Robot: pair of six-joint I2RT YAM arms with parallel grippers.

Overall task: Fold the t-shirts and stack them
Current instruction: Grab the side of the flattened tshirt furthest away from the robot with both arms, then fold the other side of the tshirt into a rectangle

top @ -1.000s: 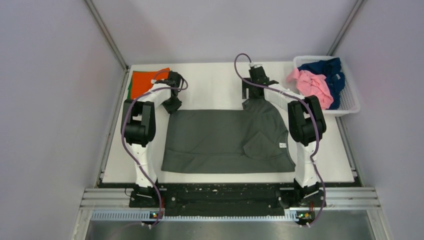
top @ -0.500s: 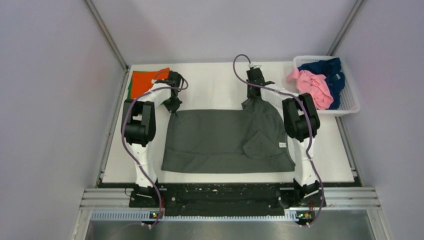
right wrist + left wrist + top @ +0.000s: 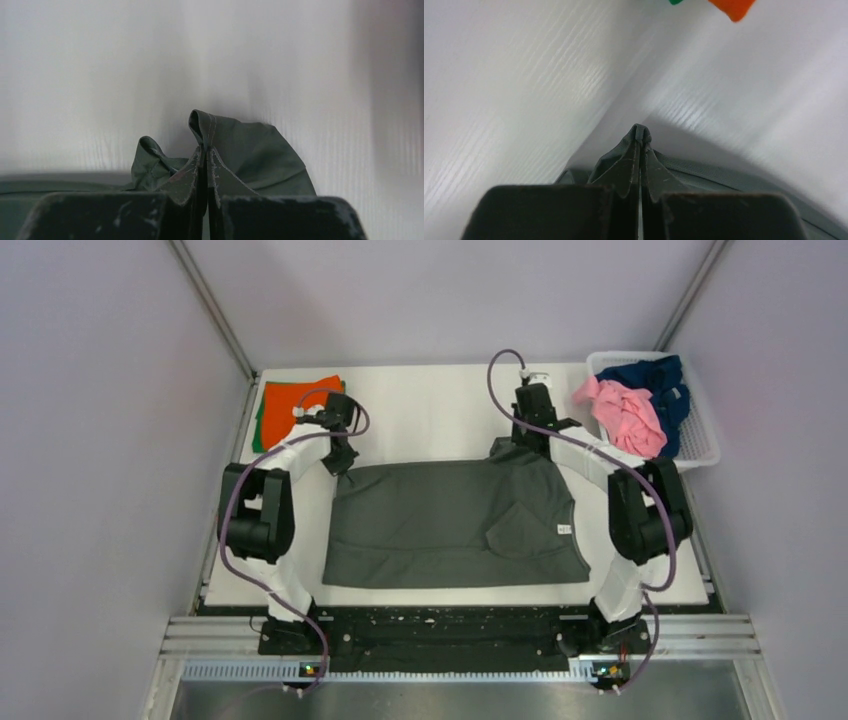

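A dark grey t-shirt (image 3: 450, 525) with a small white neck label (image 3: 565, 530) lies spread in the middle of the table. My left gripper (image 3: 343, 462) is shut on its far left corner, and a pinch of grey hem (image 3: 640, 134) shows between the fingertips. My right gripper (image 3: 527, 440) is shut on its far right corner, where bunched grey cloth (image 3: 235, 145) rises around the closed fingers. Folded orange and green t-shirts (image 3: 285, 405) lie stacked at the far left. Pink (image 3: 630, 415) and navy (image 3: 655, 375) t-shirts lie crumpled in the basket.
A white plastic lattice basket (image 3: 705, 445) stands at the far right corner of the white table (image 3: 430, 405). Grey walls enclose the table on three sides. The arm bases and a black rail (image 3: 450, 625) run along the near edge.
Both grippers have closed on the grey shirt's far corners. The two arms have risen slightly, lifting the far corners.
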